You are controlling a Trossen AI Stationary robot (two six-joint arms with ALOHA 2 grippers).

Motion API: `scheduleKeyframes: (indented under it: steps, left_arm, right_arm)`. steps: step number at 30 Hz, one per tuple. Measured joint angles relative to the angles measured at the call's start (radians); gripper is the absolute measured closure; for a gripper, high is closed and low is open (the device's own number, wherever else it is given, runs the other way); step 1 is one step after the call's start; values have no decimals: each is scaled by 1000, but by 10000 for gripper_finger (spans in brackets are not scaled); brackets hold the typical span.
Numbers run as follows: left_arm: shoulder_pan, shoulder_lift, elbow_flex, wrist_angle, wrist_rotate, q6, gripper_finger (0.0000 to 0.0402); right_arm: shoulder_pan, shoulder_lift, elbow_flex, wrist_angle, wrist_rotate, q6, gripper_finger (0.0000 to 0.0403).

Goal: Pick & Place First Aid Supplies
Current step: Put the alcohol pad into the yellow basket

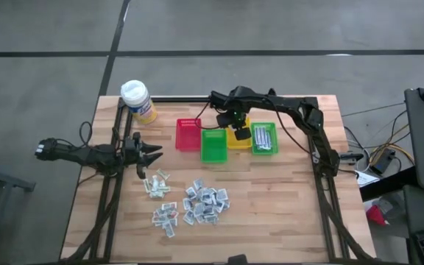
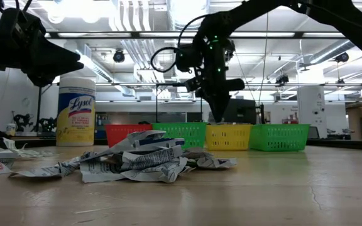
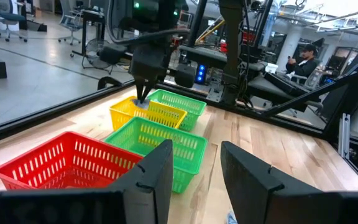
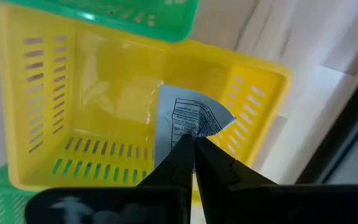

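The first aid supplies, small white and silvery packets, lie in loose heaps [image 1: 205,202] [image 2: 143,160] on the near half of the table. My right gripper [image 4: 194,149] [image 1: 235,121] hangs over the yellow bin [image 4: 104,106] [image 1: 239,140], shut on one printed white packet [image 4: 191,118]. My left gripper [image 1: 152,153] [image 3: 194,174] waits level at the table's left side, open, with nothing between its fingers. My right gripper pinches the packet by one edge [image 4: 190,134] between its two fingertips, which come from above and point down. The packet hangs below the fingers, slightly curled, over the inside of the yellow bin; in the left wrist view it [image 3: 143,104] sits at about rim height.
A row of bins stands at mid-table: red [image 1: 188,134], green [image 1: 213,145], yellow, and a second green one [image 1: 263,138] with packets inside. A yellow wipes canister with a white cap [image 1: 137,101] stands at the far left. Bare wood lies near the right edge.
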Motion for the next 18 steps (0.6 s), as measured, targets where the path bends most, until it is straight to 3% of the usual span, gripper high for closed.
scheduleKeyframes:
  steps: [18]
  left_arm:
    - [-1, 0, 0, 0, 0, -12, 271]
  right_arm:
    - [-6, 0, -132, 102, 3, -7, 394]
